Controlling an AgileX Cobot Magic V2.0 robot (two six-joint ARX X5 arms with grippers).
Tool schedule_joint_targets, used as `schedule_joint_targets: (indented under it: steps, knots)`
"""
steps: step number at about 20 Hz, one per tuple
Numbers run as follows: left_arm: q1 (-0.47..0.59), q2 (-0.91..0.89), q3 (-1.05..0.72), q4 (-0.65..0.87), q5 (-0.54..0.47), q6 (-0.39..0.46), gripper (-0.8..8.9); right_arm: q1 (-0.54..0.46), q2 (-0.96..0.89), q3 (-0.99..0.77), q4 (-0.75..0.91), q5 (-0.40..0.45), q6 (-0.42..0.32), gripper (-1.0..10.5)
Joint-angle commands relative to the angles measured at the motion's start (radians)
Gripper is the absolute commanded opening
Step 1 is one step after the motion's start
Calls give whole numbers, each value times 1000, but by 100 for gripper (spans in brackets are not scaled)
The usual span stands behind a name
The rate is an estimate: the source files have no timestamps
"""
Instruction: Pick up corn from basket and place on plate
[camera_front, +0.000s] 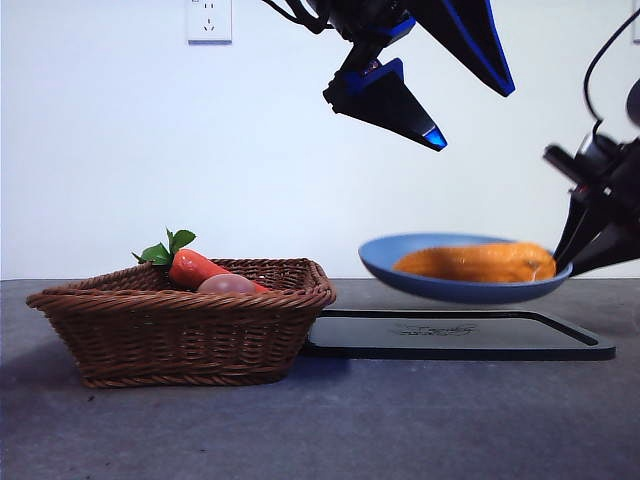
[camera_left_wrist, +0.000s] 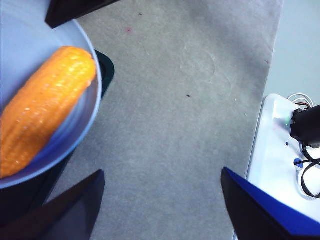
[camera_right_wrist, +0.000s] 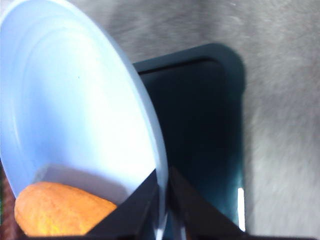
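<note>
The yellow-orange corn lies in the blue plate, which hangs tilted in the air above the black tray. My right gripper holds the plate by its right rim; in the right wrist view the jaws are shut on the plate rim, with the corn just beside them. My left gripper hovers open and empty above the plate. In the left wrist view its jaws stand wide apart over bare table, the corn and plate off to one side. The wicker basket sits at the left.
A carrot with green leaves and a pinkish-tan rounded item stay in the basket. The flat black tray lies under the lifted plate, right of the basket. A white box with cables sits at the table's edge.
</note>
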Motion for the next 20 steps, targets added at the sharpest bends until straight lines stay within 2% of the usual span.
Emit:
schedule_joint_targets:
  steps: [1, 8, 12, 16, 20]
  knots:
    - [-6, 18, 30, 11, 5, 2, 378, 11, 84, 64, -18, -11, 19, 1]
    - [-6, 18, 30, 11, 5, 2, 378, 25, 147, 82, -40, -2, 17, 1]
    - [-6, 18, 30, 11, 5, 1, 378, 37, 148, 82, -80, 70, -5, 1]
    - [-6, 18, 30, 10, 5, -1, 378, 44, 148, 82, -99, 67, -16, 9]
    - [-6, 18, 30, 9, 5, -2, 378, 44, 146, 82, -118, 66, -16, 148]
